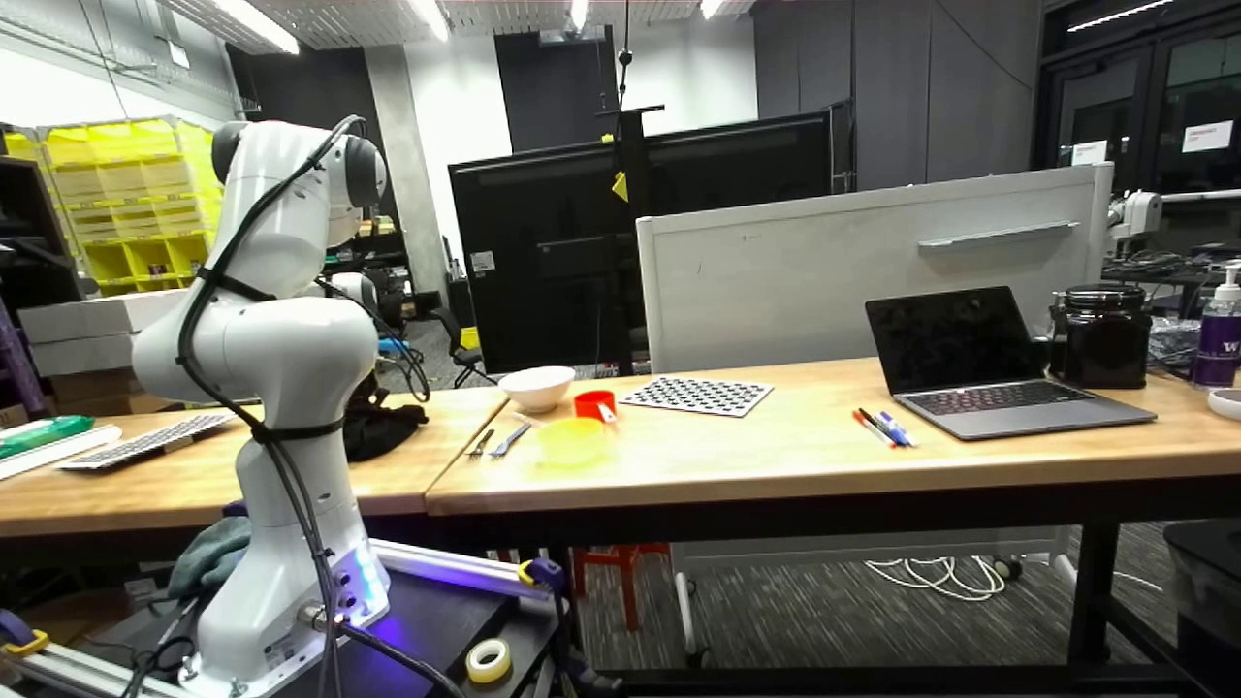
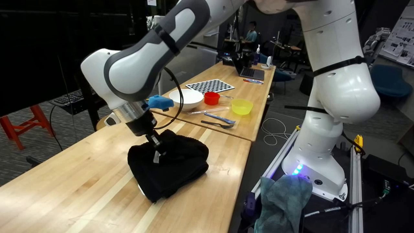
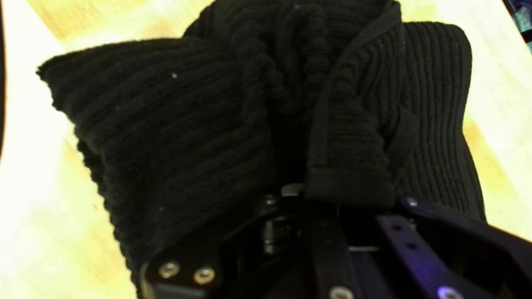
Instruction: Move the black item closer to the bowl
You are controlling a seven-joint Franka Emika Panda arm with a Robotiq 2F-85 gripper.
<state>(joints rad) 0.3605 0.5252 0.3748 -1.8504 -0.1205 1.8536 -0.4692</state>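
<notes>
Exterior view, left of centre: gripper (image 2: 160,152) stood at black cloth (image 2: 171,174), fingertips mostly hidden by folds; couldn't tell opening or hold. Cloth lay lower left of centre. Likely wanted deep pinch, low lift toward white bowl (image 2: 190,98), upper middle.

One black cloth (image 2: 174,176), one white bowl (image 2: 187,98), one yellow bowl (image 2: 242,107), one red cup (image 2: 212,98), one laptop (image 1: 955,344), one dark jar (image 1: 1102,341) and one pump bottle (image 1: 1219,344) are resting on the counter (image 2: 106,181).
</notes>
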